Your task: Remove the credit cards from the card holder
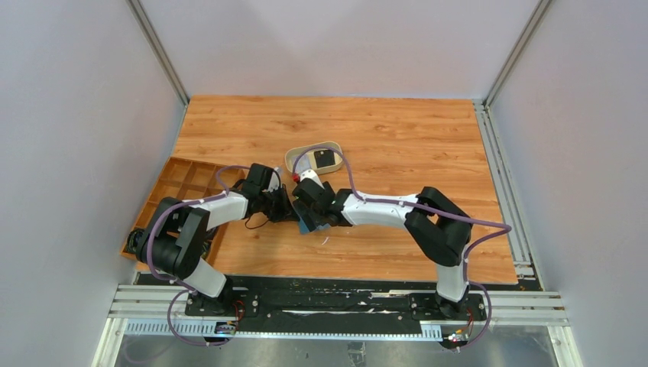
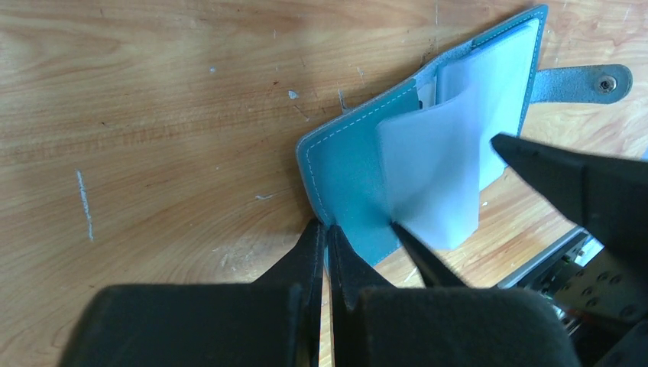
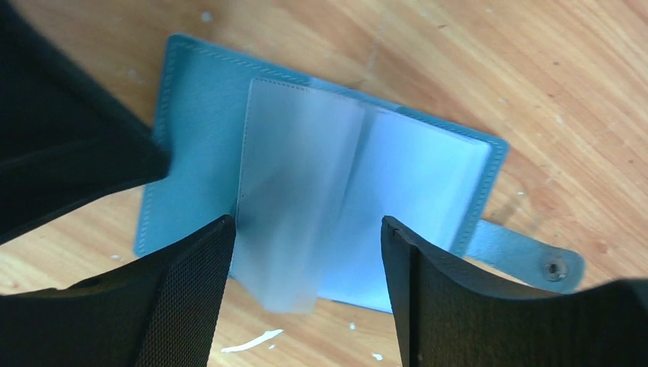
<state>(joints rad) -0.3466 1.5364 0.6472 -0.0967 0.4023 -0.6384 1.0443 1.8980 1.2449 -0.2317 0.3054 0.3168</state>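
My left gripper is clamped on the card holder corner, my right gripper gapes empty astride its pale leaf; extraction is starting, and next I must pinch a card.

The card holder lay open on the wooden table, its snap tab sticking out from its far edge. A pale translucent pocket leaf arched up from its middle. The left gripper pinched the holder's near cover corner, jaws almost together. The right gripper straddled the leaf, jaws apart.
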